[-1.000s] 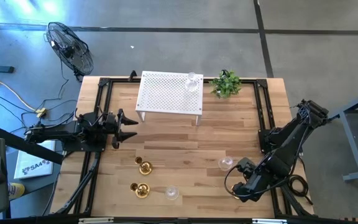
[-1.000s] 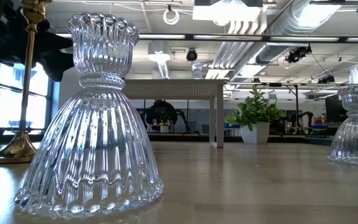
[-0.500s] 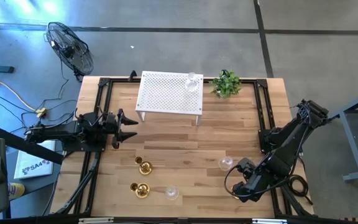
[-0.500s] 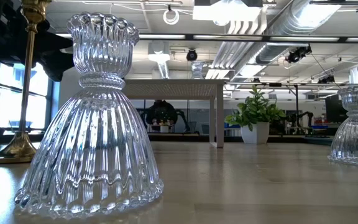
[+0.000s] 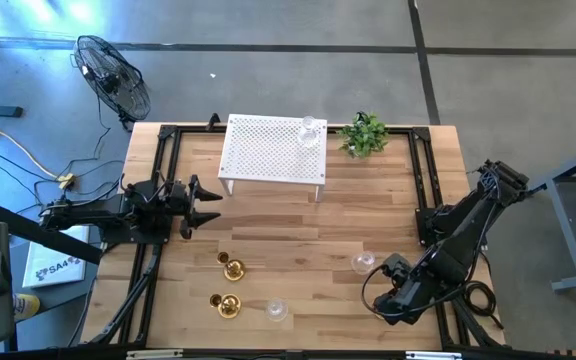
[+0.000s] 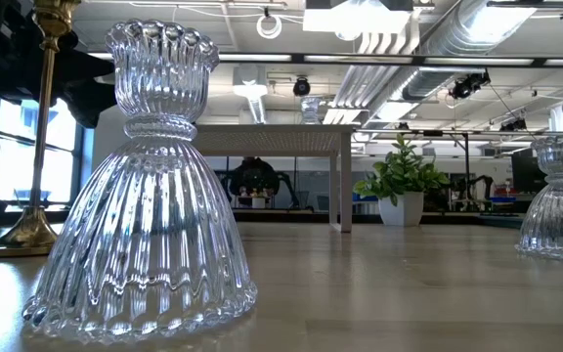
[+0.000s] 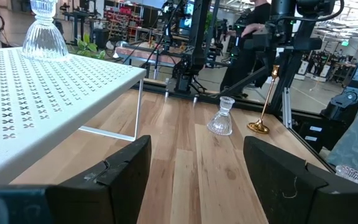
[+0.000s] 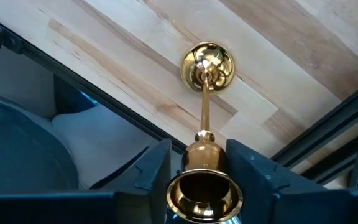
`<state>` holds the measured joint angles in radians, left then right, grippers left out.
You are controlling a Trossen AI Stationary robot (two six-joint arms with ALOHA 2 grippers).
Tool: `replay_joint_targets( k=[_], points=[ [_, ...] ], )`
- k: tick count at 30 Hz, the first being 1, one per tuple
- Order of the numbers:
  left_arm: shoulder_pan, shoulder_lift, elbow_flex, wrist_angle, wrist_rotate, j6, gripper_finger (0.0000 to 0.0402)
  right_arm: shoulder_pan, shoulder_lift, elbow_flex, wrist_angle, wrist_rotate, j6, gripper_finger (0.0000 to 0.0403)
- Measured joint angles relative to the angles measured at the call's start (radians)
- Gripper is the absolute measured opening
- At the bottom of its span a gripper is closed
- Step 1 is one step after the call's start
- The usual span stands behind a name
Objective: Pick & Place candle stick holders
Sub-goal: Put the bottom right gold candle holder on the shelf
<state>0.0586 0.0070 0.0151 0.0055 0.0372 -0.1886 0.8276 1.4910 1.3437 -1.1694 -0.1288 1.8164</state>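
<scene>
Your white perforated rack (image 5: 271,150) carries one glass candle holder (image 5: 310,130). Your right gripper (image 8: 199,163) pinches a brass candle holder (image 8: 206,124) standing near the table's front right corner. Your left gripper (image 7: 191,171) waits partly open.

You get even, bright overhead light on the wooden table (image 5: 298,225), with only soft, short shadows under the white perforated shelf (image 5: 273,150). In the low view, ceiling lamps (image 6: 360,18) at 12 o'clock blow out to white, and the window at 9 o'clock backlights the scene. The near glass candle holder (image 6: 145,196) is sharp and sparkles with highlights; the far room is softer. In the right wrist view, the brass candle holder (image 8: 205,112) throws hard glints, and its cup at 6 o'clock blurs. The left wrist view bends lines toward its edges.
</scene>
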Motion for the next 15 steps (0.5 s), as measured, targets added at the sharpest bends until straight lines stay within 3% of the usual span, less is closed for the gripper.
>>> replay_joint_targets(
  k=[15],
  points=[
    [0.000,0.000,0.000,0.000,0.000,0.000,0.0250,0.000,0.000,0.000,0.003,0.042,-0.046,0.0126]
  ],
)
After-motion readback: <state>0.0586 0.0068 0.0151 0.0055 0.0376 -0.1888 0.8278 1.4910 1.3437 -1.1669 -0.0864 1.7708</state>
